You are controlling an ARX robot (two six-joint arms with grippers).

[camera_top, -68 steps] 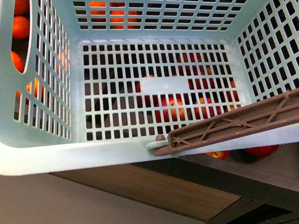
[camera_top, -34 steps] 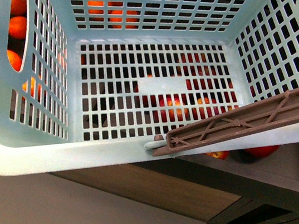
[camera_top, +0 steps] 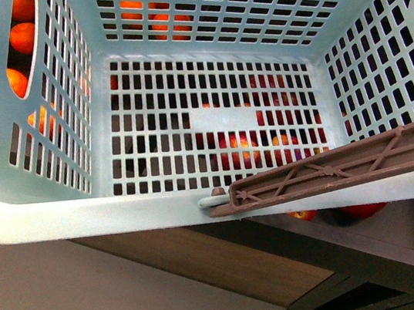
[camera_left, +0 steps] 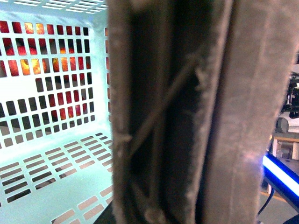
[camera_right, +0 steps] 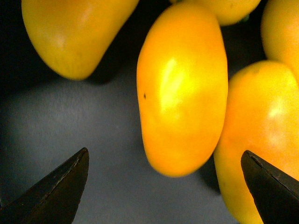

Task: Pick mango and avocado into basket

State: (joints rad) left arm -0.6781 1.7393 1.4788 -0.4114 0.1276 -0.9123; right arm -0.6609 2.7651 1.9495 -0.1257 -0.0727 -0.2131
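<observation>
The light teal basket (camera_top: 27, 214) fills the front view, tilted, with nothing inside it. Its brown handle (camera_top: 345, 172) crosses the right side. In the left wrist view the same brown handle (camera_left: 187, 116) fills the middle, blurred and very close, and my left gripper is shut on it; its fingers are hidden. My right gripper (camera_right: 166, 186) is open just above a yellow-orange mango (camera_right: 182, 88) lying on a dark grey surface, with its black fingertips (camera_right: 60, 186) standing wide apart either side. The avocado is out of view.
Other mangoes (camera_right: 74, 32) (camera_right: 261, 140) crowd around the middle one. Oranges (camera_top: 22, 38) and red apples (camera_top: 239, 148) show through the basket's slots. A dark shelf edge (camera_top: 378, 259) with a wood panel runs under the basket.
The basket has shifted slightly left and down in the front view. The handle has shifted with it.
</observation>
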